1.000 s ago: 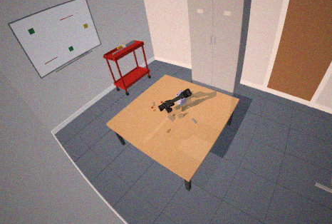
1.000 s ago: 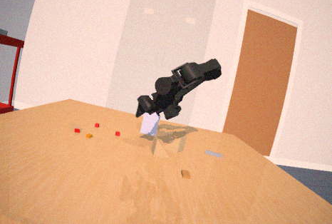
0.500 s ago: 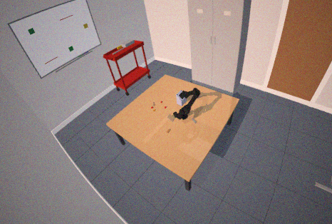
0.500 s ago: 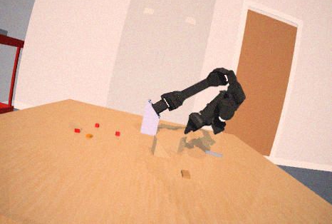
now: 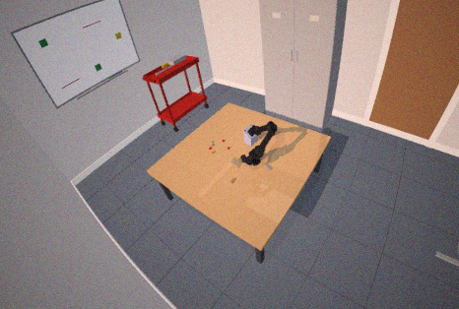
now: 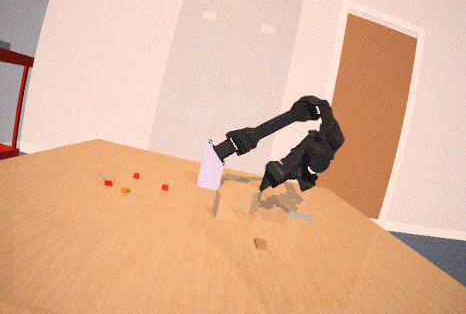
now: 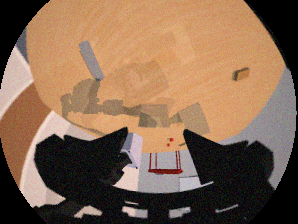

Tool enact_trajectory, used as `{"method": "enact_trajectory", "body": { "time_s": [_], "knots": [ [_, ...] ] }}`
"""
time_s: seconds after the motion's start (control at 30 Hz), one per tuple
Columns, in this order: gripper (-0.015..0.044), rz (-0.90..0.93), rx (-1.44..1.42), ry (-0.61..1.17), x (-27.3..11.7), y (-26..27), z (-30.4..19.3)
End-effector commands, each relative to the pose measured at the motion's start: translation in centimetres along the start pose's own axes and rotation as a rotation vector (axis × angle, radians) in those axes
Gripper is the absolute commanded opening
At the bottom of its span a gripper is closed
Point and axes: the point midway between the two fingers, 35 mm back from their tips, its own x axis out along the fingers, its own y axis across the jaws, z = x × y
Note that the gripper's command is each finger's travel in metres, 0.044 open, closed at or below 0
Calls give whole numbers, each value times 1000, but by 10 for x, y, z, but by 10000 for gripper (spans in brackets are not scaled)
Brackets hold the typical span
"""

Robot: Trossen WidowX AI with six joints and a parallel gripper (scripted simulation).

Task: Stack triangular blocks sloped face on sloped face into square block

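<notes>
Both blocks (image 6: 235, 199) seemingly beside end effector (image 6: 263, 187)

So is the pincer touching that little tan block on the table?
Apart. The wrist view shows the open pincer with nothing in it, and the tan block lies well off to one side, with a plain gap between them.

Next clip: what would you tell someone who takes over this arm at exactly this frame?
Gripper: open, holding nothing, hanging low over the table in front of the arm's base.
Blocks: two tan wedges, hard to tell from the shadows, seem to sit apart on the table: one wedge to the side, the other wedge just under the gripper.
Done: nothing stacked yet.
Left: grasp one wedge, seat it slope to slope on the other, release, lift clear.
</notes>
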Motion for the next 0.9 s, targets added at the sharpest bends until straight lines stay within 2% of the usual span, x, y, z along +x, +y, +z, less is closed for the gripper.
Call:
{"method": "enact_trajectory", "body": {
  "time_s": [0.0, 0.87],
  "knots": [
    [440, 5, 4, -1, 8, 0, 1],
    [440, 6, 4, -1, 51, -1, 2]
  ]
}}
